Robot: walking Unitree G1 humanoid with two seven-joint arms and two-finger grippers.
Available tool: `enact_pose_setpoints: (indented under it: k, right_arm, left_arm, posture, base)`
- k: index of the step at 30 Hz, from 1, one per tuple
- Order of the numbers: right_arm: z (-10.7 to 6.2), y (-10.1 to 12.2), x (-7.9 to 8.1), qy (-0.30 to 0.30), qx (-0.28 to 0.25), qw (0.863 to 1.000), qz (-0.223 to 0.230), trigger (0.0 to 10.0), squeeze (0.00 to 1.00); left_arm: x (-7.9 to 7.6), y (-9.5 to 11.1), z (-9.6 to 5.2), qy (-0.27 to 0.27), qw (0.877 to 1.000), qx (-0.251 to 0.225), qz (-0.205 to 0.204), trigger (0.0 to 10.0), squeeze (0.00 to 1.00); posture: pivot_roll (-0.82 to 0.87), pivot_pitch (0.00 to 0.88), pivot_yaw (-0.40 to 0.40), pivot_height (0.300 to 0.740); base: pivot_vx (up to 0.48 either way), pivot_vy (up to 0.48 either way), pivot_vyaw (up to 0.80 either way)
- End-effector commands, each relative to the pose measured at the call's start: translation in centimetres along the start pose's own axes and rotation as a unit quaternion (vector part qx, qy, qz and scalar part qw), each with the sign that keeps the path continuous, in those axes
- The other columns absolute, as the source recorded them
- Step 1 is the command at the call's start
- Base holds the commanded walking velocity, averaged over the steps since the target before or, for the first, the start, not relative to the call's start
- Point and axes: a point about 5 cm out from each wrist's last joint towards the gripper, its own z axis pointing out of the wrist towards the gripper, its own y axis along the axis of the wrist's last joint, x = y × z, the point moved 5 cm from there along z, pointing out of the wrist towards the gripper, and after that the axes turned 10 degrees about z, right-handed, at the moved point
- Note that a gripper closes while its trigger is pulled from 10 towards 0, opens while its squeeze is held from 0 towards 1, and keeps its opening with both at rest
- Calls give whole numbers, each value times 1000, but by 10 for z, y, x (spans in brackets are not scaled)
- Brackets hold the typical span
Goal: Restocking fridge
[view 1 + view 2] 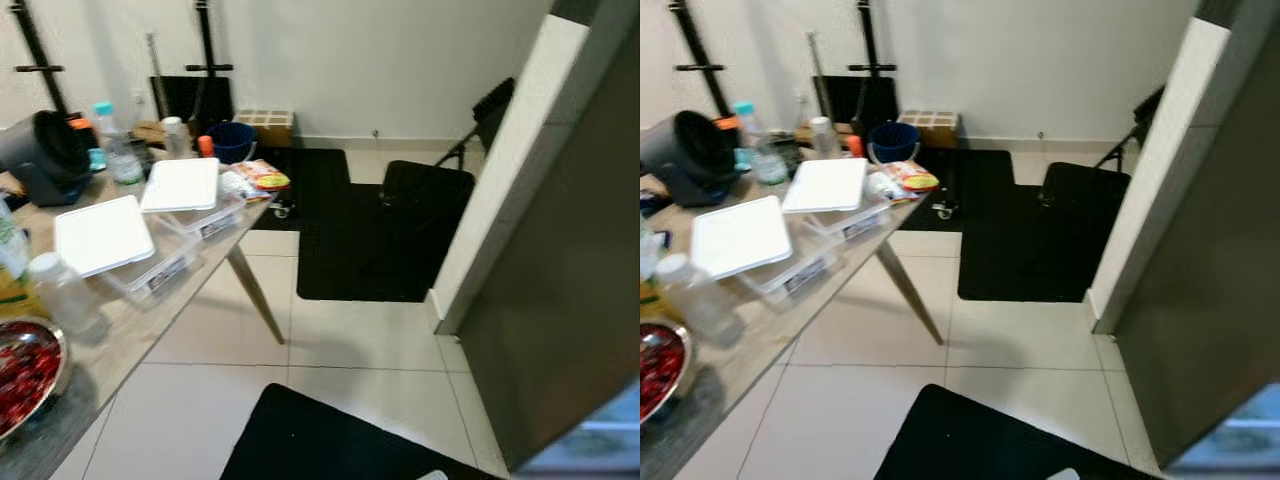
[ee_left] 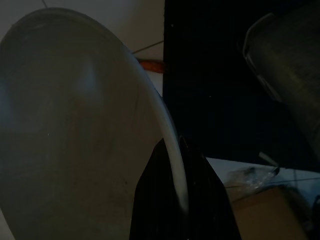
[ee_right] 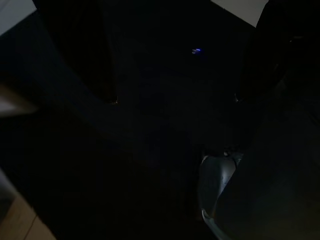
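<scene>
From the head camera's left eye, a wooden surface is running along the left side, from near to far. On it, a metal bowl of red fruit is sitting at the near end, with a clear capped bottle just beyond it. Two flat containers with white lids are lying further along, and a water bottle and a black pot-shaped appliance are standing at the far end. On the right, a tall dark fridge door is rising from the tiled floor, with a black mat lying near.

The right eye is giving the same scene, slightly shifted.

In the left wrist view, the left hand is pinching the thin rim of a large pale round dish between its two black fingers, held over the dark mat and tile.

The right wrist view is very dark; the right hand is appearing as two faint black fingers standing spread apart, holding nothing that can be made out.

The step in hand seems to be carrying the dish between the surface and the fridge. The next move likely calls for facing the fridge and keeping the dish level while the free hand deals with the door.
</scene>
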Motion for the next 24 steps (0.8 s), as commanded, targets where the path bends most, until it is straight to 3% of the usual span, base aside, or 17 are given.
enact_pose_setpoints:
  k: [1, 6, 11, 24]
  right_arm:
    - [1, 0, 7, 11, 0, 1000, -2, 10000, 0]
    - [1, 0, 7, 11, 1, 1000, -1, 10000, 0]
    - [1, -1, 8, 11, 1, 1000, -1, 10000, 0]
    - [1, -1, 8, 11, 0, 1000, 0, 10000, 0]
  left_arm:
    - [-2, 1, 0, -2, 1000, -2, 6, 10000, 0]
    - [-3, 0, 0, -2, 1000, -1, 7, 10000, 0]
    - [-3, 0, 0, -2, 1000, -1, 7, 10000, 0]
    - [-7, -1, 0, -4, 1000, 0, 8, 10000, 0]
  posture:
    - [-19, 5, 15, 740]
    - [-20, 4, 16, 740]
    - [-20, 4, 18, 740]
    - [-21, 6, 18, 740]
  base:
    - [0, 0, 0]
    - [0, 0, 0]
    - [0, 0, -800]
    - [0, 0, -103]
